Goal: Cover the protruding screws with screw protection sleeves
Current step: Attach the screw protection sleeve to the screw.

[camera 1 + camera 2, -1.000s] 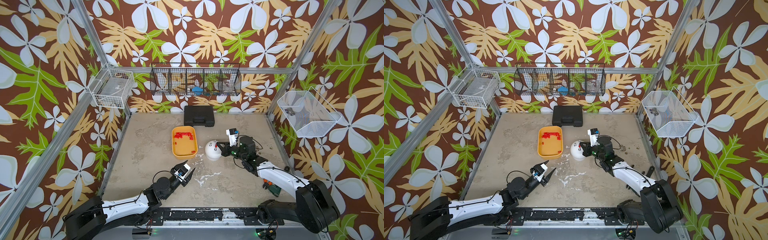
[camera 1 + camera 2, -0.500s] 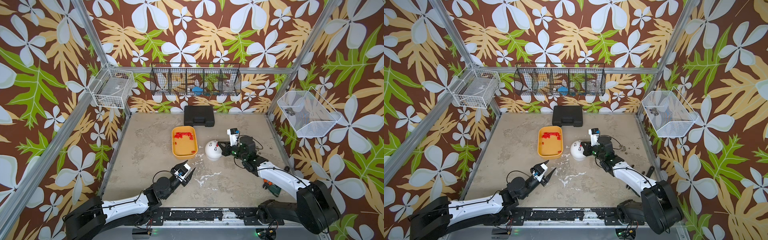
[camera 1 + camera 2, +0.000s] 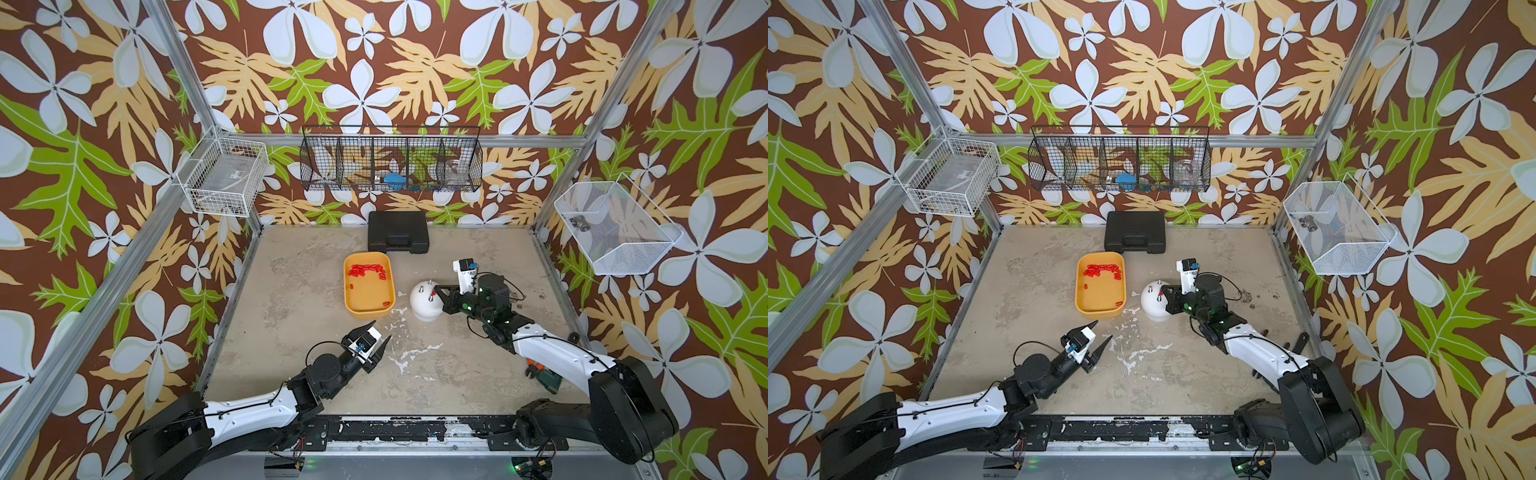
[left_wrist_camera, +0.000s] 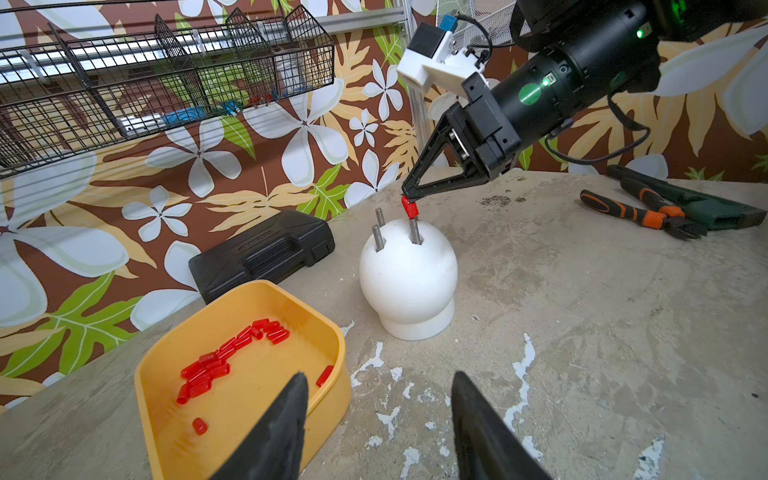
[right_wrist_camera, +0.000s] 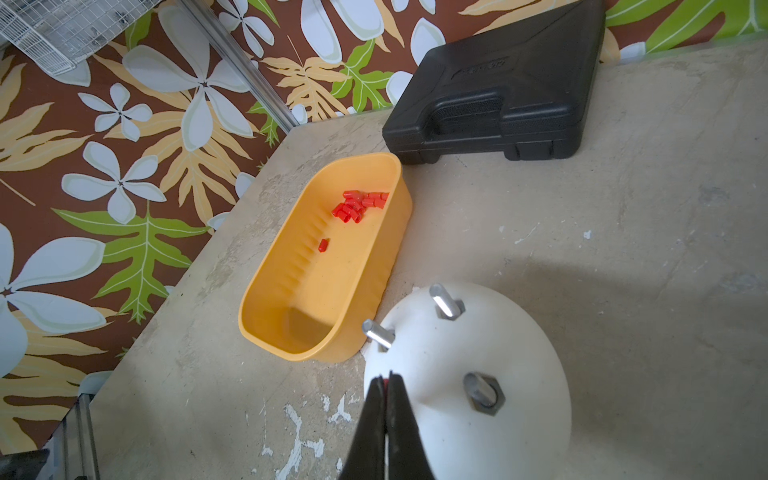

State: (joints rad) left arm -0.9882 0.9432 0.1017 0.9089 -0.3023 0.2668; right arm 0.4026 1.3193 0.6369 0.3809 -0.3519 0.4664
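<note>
The white dome ball (image 3: 424, 300) (image 3: 1154, 301) stands right of the yellow tray. Three bare protruding screws (image 5: 444, 301) show on it in the right wrist view. My right gripper (image 4: 406, 195) (image 5: 387, 380) (image 3: 434, 293) is shut on one red screw protection sleeve (image 4: 409, 208). The sleeve is tilted, and its lower end meets the tip of a screw (image 4: 414, 232). Several more sleeves (image 4: 224, 359) (image 3: 368, 270) lie in the tray. My left gripper (image 4: 378, 376) (image 3: 381, 329) hovers open and empty over the table near the tray's near end.
The yellow tray (image 3: 368, 313) (image 4: 232, 299) sits mid-table. A shut black case (image 3: 398, 232) lies against the back wall. Pliers (image 4: 648, 214) lie on the table's right side behind my right arm. Wire baskets hang on the left, back and right walls.
</note>
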